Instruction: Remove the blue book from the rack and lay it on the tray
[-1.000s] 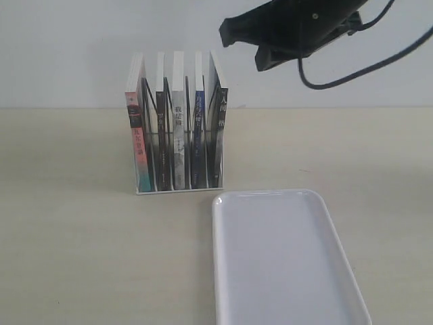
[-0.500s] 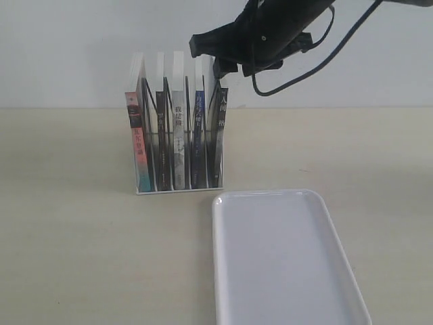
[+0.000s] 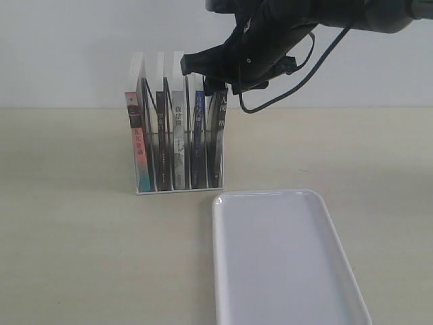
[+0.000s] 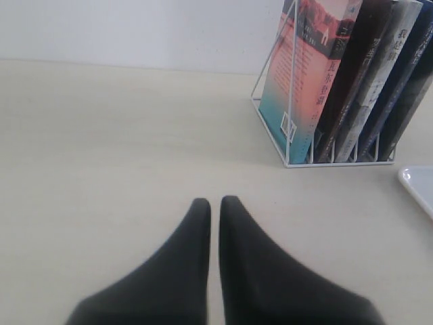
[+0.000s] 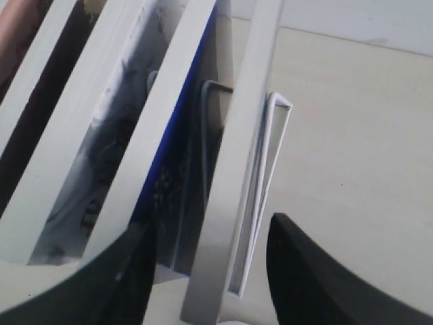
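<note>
My right gripper hangs just over the tops of the books in the rack, reaching in from 2 o'clock in the exterior view. Its jaws stand wide apart with nothing gripped. In my right wrist view, the white top edge of the black-covered book lies in the gap between the two fingers. I cannot tell whether either finger touches a book.

The blue book stands upright in the rack, second slot in from the 3 o'clock end. The black-covered book is on its 3 o'clock side and a grey-spined book is on its 9 o'clock side. The pink-and-teal-spined book fills the slot at the 9 o'clock end.

The tray lies flat on the table at 5 o'clock from the rack, close to it but not touching.

My left gripper is over bare table with the rack ahead. Its jaws are pressed nearly together, a thin slit between them, holding nothing.
</note>
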Controlling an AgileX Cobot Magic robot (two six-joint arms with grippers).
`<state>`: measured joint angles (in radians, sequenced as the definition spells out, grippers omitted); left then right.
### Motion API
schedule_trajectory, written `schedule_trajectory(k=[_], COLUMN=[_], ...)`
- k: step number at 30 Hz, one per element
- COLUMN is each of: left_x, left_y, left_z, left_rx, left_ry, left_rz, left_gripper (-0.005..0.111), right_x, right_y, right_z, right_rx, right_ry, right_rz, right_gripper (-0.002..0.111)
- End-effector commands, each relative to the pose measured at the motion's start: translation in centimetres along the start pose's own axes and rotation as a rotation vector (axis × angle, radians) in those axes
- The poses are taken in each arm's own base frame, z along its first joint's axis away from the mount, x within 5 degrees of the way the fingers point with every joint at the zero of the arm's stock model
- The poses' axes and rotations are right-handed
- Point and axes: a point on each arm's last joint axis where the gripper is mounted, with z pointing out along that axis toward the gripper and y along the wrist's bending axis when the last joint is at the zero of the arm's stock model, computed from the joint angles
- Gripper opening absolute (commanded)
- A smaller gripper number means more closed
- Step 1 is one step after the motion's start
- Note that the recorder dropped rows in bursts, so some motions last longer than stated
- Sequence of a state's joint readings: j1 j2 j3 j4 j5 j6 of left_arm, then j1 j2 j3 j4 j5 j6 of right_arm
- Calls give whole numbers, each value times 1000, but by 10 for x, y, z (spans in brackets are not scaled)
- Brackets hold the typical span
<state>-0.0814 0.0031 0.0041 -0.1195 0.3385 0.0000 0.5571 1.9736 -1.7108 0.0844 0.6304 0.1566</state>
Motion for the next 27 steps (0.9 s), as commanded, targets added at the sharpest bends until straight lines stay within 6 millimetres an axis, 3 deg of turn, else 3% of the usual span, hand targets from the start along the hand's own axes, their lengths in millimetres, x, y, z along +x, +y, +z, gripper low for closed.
schedule_trajectory(k=[1, 9, 14, 20, 27], left_x=[-2, -2, -2, -2, -2], left_y=[0, 0, 0, 0, 0], left_z=[-1, -1, -1, -1, -1], left_rx=[-2, -2, -2, -2, -2], left_ry=[-12, -12, -12, -12, -12], left_rz=[-2, -2, -2, -2, -2], left_gripper=[4, 4, 4, 4, 4], right_x=[0, 1, 0, -4, -17], right_y=[5, 4, 4, 5, 10], right_z=[5, 5, 5, 0, -24], right_rx=[-11, -5, -5, -12, -20], right_ry=[-16, -6, -11, -42, -55], right_rz=[-4, -12, -14, 33, 29], right_gripper=[48, 12, 0, 0, 0])
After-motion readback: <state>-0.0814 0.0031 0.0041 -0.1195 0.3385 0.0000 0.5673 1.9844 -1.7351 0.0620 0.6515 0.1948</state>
